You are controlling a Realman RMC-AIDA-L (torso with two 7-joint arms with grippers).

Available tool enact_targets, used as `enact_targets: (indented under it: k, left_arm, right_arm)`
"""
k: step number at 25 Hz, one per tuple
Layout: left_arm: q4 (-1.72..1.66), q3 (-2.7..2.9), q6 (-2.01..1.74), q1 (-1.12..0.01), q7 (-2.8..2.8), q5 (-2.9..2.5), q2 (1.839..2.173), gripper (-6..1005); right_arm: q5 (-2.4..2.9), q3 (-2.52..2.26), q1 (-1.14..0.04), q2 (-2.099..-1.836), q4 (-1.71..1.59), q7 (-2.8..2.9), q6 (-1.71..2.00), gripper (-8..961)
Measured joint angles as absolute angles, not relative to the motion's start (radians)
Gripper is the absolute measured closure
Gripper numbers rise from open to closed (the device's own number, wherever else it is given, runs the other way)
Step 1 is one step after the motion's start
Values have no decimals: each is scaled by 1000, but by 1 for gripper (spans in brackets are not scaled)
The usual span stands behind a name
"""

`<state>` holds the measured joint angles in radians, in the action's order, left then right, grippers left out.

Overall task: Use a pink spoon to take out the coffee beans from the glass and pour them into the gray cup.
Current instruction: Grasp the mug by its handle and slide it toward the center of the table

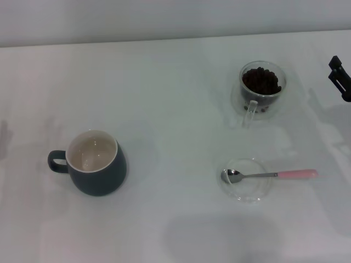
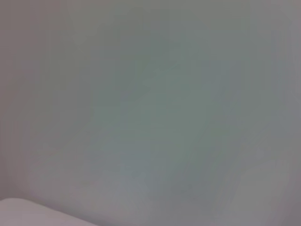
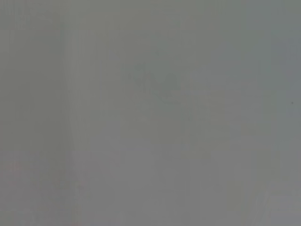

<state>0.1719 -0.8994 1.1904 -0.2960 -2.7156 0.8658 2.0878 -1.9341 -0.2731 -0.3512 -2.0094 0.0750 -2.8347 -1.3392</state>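
pink spoon [image 1: 270,175] rests bowl-down on a saucer [image 1: 246,181] — light, slick; i'd pinch the pink handle. right gripper [image 1: 340,77] at table edge — can't tell its opening.

You had a white table [image 1: 175,82] filling nearly all of the head view, with a pale wall [image 1: 164,19] running along its far edge. On the right half of the table, toward the near side, sat a flat clear round saucer [image 1: 249,189] — see-through, its rim just visible. Both wrist views showed you only a plain grey surface — nothing identifiable.
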Motion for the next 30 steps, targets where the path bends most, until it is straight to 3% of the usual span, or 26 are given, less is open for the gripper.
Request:
enact_targets:
  k: [12, 24, 30]
  left_arm:
    - [173, -888, 1232, -257, -2715, 865, 2088, 113]
    - [111, -798, 1413, -92, -2722, 851, 2083, 115]
    - [30, -673, 1473, -81, -2770, 719, 2078, 117]
  right_arm:
    - [-1937, -265, -366, -2010, 75, -2834, -1334, 112]
    - [-1954, -257, -421, -2012, 36, -2833, -1325, 112]
    - [-1963, -256, -478, -2013, 14, -2833, -1272, 112]
